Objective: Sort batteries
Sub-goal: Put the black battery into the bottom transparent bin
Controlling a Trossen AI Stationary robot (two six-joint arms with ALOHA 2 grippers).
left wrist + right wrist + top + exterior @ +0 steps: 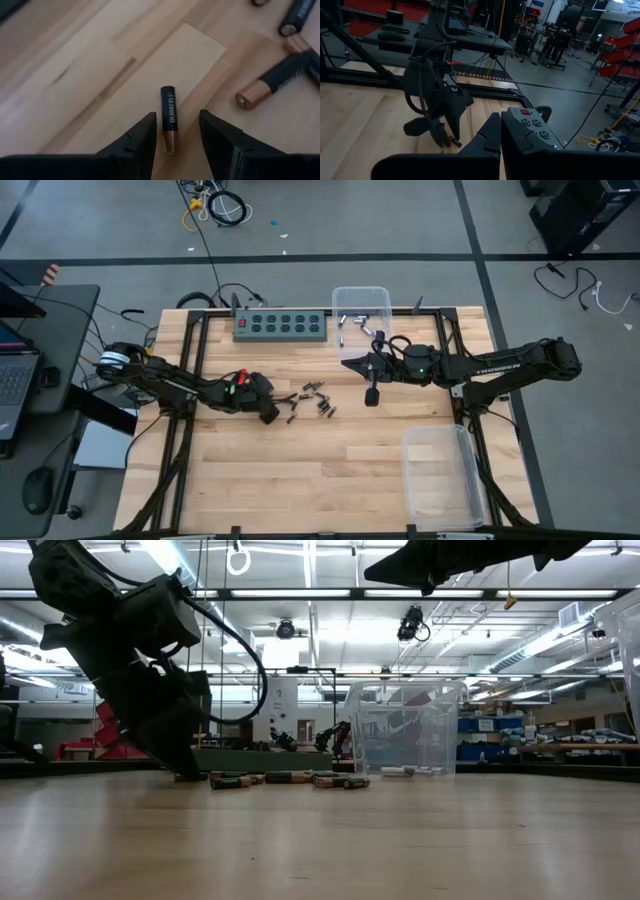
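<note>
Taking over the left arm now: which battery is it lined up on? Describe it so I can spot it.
Find the left gripper low over the wooden table, left of the battery cluster. The lone battery lies between its open fingers: black with a copper end, apart from the others, which lie together further right.

The grey floor point(330, 230) has dark lines and some loose cables point(215, 205). A second dark table with a laptop point(15, 380) stands at the left. Long ceiling lights point(330, 593) shine over red shelves point(370, 10) far behind
</note>
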